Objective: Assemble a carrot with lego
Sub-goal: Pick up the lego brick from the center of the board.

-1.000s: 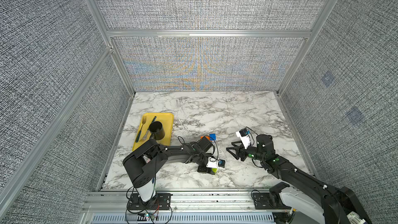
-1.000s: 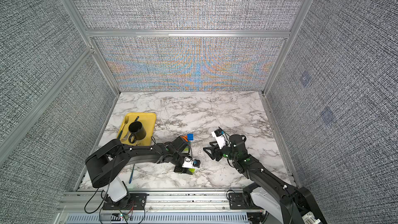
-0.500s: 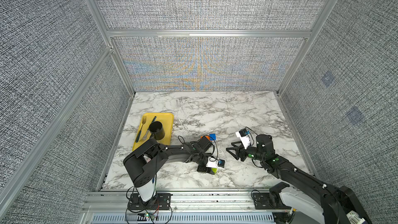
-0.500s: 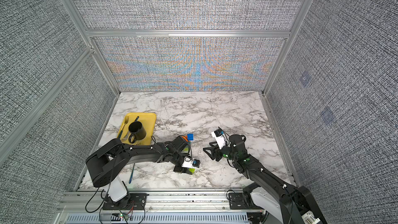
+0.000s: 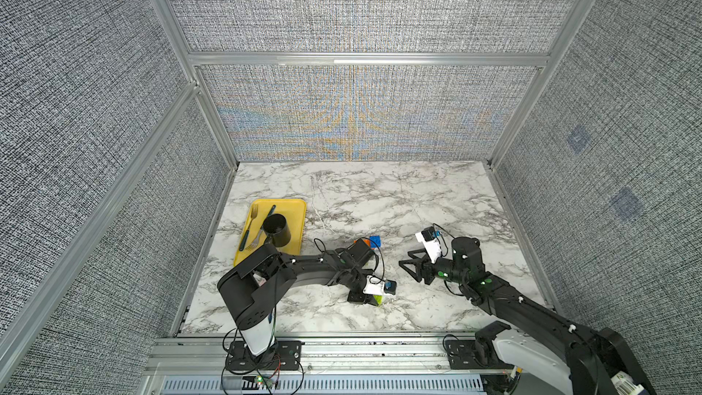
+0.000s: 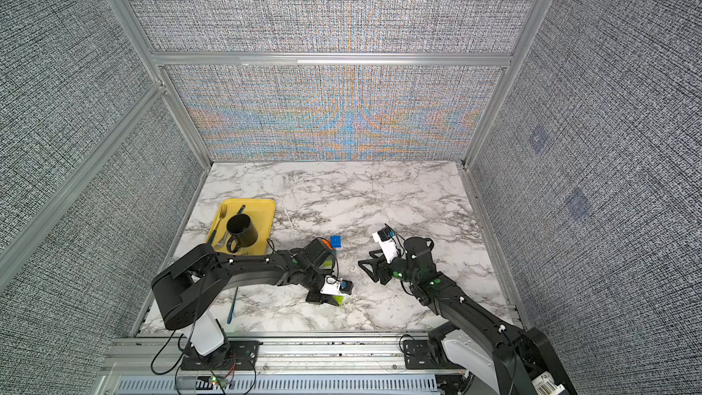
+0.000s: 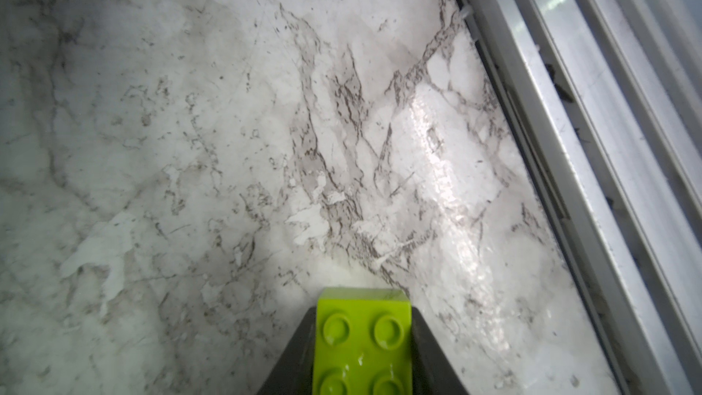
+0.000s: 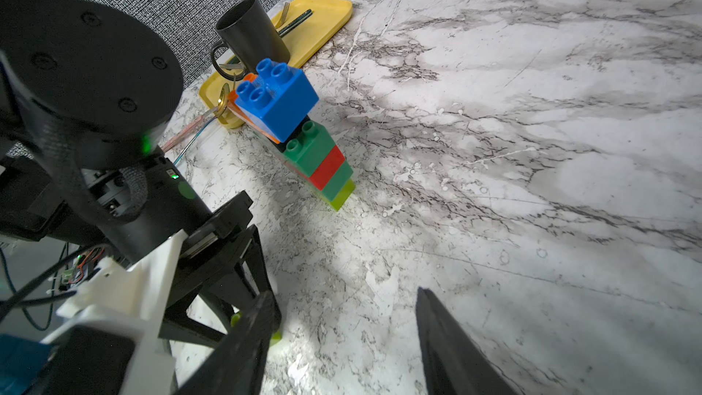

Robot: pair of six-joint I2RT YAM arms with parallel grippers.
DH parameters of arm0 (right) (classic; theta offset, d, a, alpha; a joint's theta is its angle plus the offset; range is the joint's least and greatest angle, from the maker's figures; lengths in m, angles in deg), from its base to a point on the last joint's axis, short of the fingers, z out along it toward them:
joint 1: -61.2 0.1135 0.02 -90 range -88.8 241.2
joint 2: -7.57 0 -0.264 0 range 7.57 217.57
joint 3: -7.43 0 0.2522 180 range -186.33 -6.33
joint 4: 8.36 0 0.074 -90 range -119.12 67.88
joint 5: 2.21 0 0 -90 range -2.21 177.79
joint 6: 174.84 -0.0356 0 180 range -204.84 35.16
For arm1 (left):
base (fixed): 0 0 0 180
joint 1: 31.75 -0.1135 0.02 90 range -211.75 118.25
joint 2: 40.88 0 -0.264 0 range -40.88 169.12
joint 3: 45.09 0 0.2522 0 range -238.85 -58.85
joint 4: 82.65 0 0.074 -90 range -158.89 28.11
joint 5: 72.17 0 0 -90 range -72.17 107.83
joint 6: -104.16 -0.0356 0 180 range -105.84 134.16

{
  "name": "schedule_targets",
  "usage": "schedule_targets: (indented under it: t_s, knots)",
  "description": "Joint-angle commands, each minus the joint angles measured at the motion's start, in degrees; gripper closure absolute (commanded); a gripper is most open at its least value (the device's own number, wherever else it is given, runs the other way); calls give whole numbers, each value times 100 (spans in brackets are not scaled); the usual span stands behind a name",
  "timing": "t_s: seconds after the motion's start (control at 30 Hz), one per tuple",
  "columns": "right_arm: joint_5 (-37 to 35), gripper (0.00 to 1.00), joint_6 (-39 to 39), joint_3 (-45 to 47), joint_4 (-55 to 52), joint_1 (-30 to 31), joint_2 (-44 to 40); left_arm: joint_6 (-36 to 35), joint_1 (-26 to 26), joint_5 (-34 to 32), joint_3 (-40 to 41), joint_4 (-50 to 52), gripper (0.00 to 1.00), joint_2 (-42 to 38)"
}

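Closing over the last second, the left end effector point(image 7: 362, 351) is now clenching a lime brick point(image 7: 362, 340) low on the surface point(image 5: 380, 191). Behind that arm, the carrot stack point(image 8: 300, 134) is standing blue-topped near the yellow tray point(image 8: 323, 17). Lifting the brick level before seating it should be helping, while the right end effector point(image 8: 342, 336) is waiting released, empty.

Your stack sits mid-table, the tray back-left.
The carrot point(image 8: 304, 134) stands right of the tray point(image 5: 296, 222), which carries the mug point(image 5: 276, 228); the loose brick point(image 7: 362, 347) lies nearer you, before the stack.
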Motion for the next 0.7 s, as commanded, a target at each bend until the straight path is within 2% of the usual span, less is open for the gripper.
schedule_targets:
  t_s: [0.0, 0.1, 0.3, 0.5, 0.67]
  knots:
    - [-60, 38, 25, -19, 63, 3, -58, 124, -12, -250, -67, 837, 72, -181]
    - [-251, 38, 47, -71, -51, 1, -164, 393, -17, -239, -90, 1064, 76, -616]
    - [-503, 39, -177, -312, -12, 205, -245, 1108, -171, -395, -230, 1808, 83, -2037]
    - [-656, 38, -490, -995, 228, 710, 328, 1403, -1086, -366, -726, 2660, 88, -2993]
    - [-414, 36, -693, -1619, 337, 717, 1049, 1139, -1797, -187, -1242, 2894, 91, -3014]
